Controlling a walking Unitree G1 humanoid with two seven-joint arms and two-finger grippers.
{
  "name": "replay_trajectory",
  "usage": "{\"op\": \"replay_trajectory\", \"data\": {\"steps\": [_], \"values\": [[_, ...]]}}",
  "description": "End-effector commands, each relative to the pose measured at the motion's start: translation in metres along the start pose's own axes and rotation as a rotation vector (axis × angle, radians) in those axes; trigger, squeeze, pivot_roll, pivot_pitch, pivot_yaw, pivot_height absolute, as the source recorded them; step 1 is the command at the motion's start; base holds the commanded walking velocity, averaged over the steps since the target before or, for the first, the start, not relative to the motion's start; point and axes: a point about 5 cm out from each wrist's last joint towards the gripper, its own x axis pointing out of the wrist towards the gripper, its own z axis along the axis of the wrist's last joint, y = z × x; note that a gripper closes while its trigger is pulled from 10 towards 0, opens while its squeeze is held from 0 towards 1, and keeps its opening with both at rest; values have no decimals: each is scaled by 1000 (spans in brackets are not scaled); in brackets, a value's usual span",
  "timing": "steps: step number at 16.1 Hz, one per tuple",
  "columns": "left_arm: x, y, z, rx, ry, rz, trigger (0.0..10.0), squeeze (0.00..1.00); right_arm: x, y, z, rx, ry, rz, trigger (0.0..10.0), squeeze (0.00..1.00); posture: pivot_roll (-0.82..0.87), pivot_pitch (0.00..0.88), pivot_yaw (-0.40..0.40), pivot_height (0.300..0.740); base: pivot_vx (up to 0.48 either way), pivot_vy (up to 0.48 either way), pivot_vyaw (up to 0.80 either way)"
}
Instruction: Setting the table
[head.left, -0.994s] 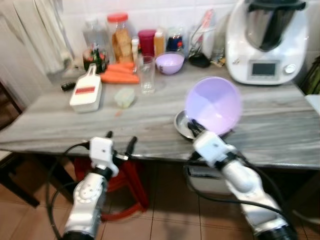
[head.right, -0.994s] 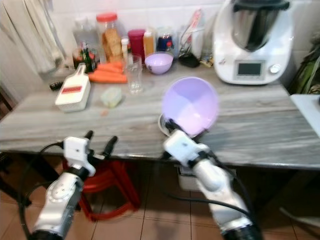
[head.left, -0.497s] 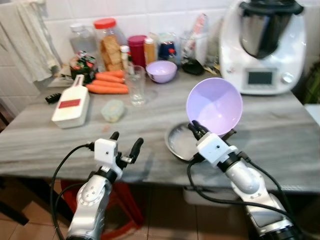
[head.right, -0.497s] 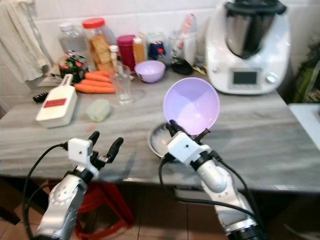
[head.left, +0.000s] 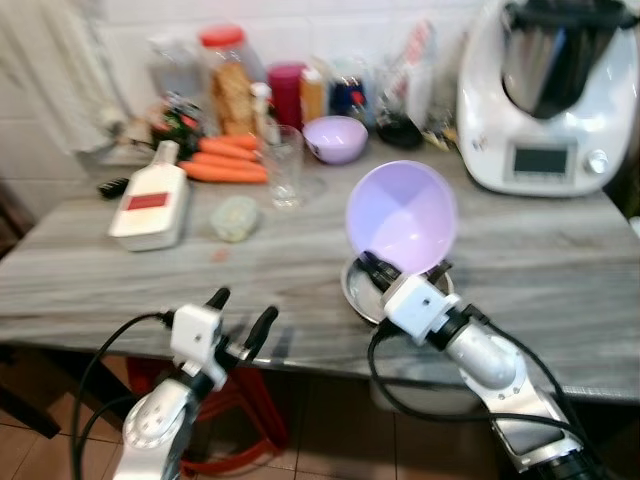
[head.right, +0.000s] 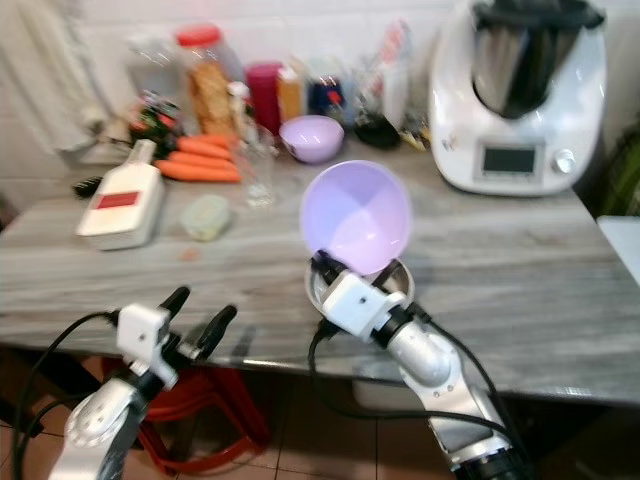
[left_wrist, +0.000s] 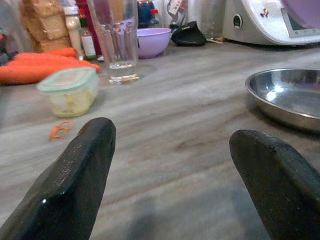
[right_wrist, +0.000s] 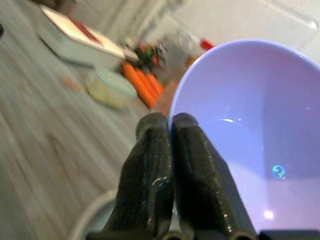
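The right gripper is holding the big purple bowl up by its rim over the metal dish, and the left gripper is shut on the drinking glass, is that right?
Not quite. The left gripper is open and holds nothing; the left wrist view shows its fingers spread, the drinking glass far beyond them. The right gripper does pinch the purple bowl by its rim above the metal dish.

Grey table (head.left: 560, 250) with steel dish (left_wrist: 287, 97), glass (head.left: 285, 165)

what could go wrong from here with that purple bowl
The right gripper pinches only the rim of the large purple bowl, which is tilted on edge above the steel dish, so it could slip and clatter down. The drinking glass stands nearby and could be knocked by a wide swing.
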Motion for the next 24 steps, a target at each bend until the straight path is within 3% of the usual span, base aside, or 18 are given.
{"op": "replay_trajectory", "data": {"steps": [1, 8, 12, 17, 18, 19, 22, 23, 24], "values": [[-3, -1, 2, 15, -7, -33, 10000, 0, 6, 2, 2, 4, -28, 65, 10000, 0, -52, 7, 66, 740, 0, 0, 0], [-7, -2, 5, 25, -9, -86, 10000, 0, 42, 6, -1, 74, -63, 307, 10000, 0, -25, 2, 72, 740, 0, 0, 0], [-9, 1, 3, 33, 6, -84, 10000, 0, 53, 7, -10, 135, -38, 355, 10000, 0, -17, 2, 77, 740, 0, 0, 0], [-11, 8, -1, 42, 27, -61, 10000, 0, 53, 13, -23, 158, -1, 397, 10000, 0, -16, 2, 87, 740, 0, 0, 0], [-9, 8, 0, 41, 26, -64, 10000, 0, 53, 13, -25, 154, 4, 401, 10000, 271, -16, 1, 88, 740, 0, 0, 0], [-9, 8, 1, 41, 25, -65, 10000, 0, 53, 14, -26, 153, 5, 402, 10000, 271, -16, 2, 88, 740, 0, 0, 0], [-8, 7, 1, 38, 25, -69, 10000, 0, 51, 15, -28, 148, 5, 398, 10000, 541, -14, 4, 91, 740, 0, 0, 0], [-8, 7, 2, 38, 25, -69, 10000, 0, 51, 16, -28, 143, 0, 391, 10000, 910, -13, 3, 93, 740, 0, 0, 0], [-7, 7, 2, 40, 25, -69, 10000, 0, 52, 16, -28, 138, -5, 386, 10000, 1000, -13, 3, 93, 740, 0, 0, 0]]}}
